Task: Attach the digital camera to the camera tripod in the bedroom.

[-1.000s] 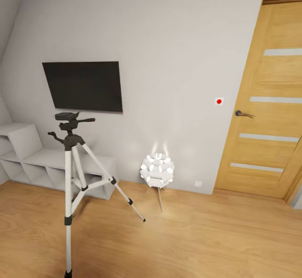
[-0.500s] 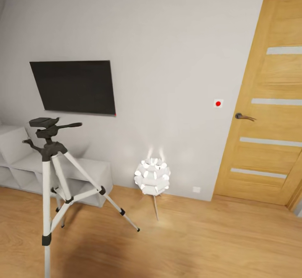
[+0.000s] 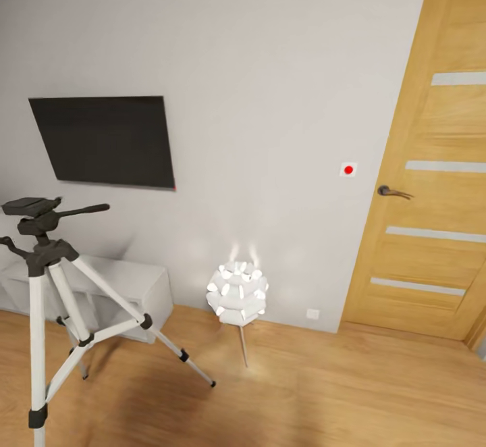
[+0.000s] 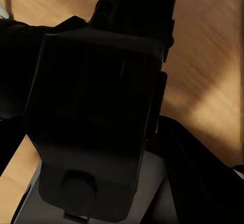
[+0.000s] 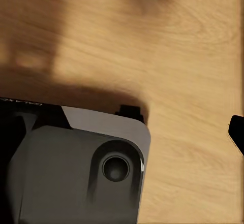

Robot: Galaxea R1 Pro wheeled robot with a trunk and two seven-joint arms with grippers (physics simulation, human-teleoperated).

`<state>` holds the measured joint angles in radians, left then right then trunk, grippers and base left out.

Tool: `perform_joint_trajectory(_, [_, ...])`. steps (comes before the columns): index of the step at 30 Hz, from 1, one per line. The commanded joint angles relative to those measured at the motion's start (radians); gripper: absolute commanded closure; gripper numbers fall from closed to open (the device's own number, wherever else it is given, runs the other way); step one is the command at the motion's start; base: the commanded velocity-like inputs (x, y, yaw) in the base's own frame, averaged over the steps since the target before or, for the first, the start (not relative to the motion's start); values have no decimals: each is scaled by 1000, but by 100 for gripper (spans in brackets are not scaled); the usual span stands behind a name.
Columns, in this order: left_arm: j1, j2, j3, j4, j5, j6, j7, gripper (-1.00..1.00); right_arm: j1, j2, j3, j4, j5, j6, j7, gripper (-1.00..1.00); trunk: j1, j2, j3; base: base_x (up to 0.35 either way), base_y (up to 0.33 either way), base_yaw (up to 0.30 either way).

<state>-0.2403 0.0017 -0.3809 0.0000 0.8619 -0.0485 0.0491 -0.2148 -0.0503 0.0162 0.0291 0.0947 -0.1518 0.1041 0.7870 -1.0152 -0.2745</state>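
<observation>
Your camera tripod [image 3: 47, 285] stood on the wooden floor [image 3: 324, 393], left of the lit floor lamp [image 3: 237, 292], below the wall TV [image 3: 104, 141]. Your left wrist view showed a dark boxy object [image 4: 94, 117]; neither gripper's opening could be judged.

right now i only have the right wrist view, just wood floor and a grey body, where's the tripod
observer: In the head view the camera tripod stands on the wooden floor at the left, in front of the wall TV. Its mounting plate is bare.
operator: anything near its legs
observer: A lit white floor lamp stands to the tripod's right by the wall, apart from the tripod's legs.
</observation>
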Motion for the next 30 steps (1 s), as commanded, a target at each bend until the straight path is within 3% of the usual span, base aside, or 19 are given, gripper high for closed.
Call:
perform_joint_trajectory(1, [-1,0,-9,0,5,-2,2,100,-1,0,1,3,10,-6,0,-100,0,-1,-1,167,-114,0])
perform_joint_trajectory(30, [-1,0,-8,0,5,-3,0,100,-1,0,1,3,10,-6,0,-100,0,-1,-1,60,-36,0])
